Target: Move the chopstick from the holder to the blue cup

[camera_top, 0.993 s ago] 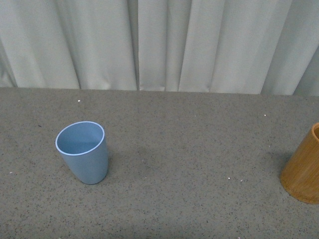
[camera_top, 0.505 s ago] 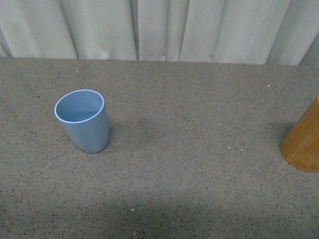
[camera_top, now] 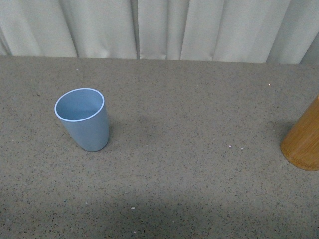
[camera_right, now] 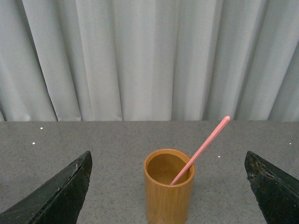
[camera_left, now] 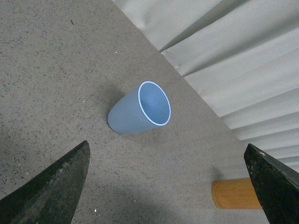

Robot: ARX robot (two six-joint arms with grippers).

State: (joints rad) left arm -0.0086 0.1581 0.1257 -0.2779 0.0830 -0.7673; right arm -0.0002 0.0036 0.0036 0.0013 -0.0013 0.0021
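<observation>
The light blue cup [camera_top: 83,118] stands upright and empty on the grey table at the left; it also shows in the left wrist view [camera_left: 141,108]. The orange-brown wooden holder [camera_top: 304,142] stands at the right edge, cut off by the frame; its side shows in the left wrist view [camera_left: 233,193]. In the right wrist view the holder [camera_right: 169,185] holds one salmon-pink chopstick [camera_right: 202,149] leaning out over its rim. My left gripper [camera_left: 170,186] is open above the table, short of the cup. My right gripper [camera_right: 168,186] is open, facing the holder. Neither arm shows in the front view.
A speckled grey tabletop [camera_top: 189,149] runs between cup and holder. A pale pleated curtain [camera_top: 159,27] hangs behind the table's far edge.
The front view has tilted down: cup and holder sit higher in the frame than a second ago. Since half a second ago almost nothing has shifted.
</observation>
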